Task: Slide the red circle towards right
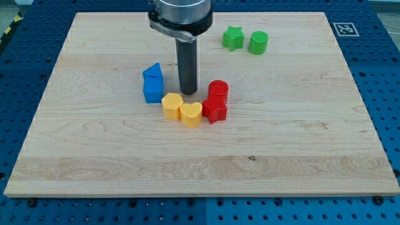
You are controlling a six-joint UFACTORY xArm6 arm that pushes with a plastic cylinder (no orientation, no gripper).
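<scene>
Near the middle of the wooden board (300,144), slightly toward the top edge: a tight cluster of blocks. Red circle (218,89) at the cluster's right side, touching a red star-like block (214,110) just below. Left of that, a yellow heart (191,114) against a yellow hexagon-like block (172,105). Further left, a blue cube (152,91) with a blue wedge-shaped block (153,71) touching above. My tip (188,94) down on the board between the blue pair and the red circle, just above the yellow pair, slightly apart from the red circle's left side. No pincer fitted; plain dark rod only, so no spread or pinch to record. Toward the top edge, right of the rod: green star (233,38) and green cylinder (258,42), side by side, well apart from the cluster.
</scene>
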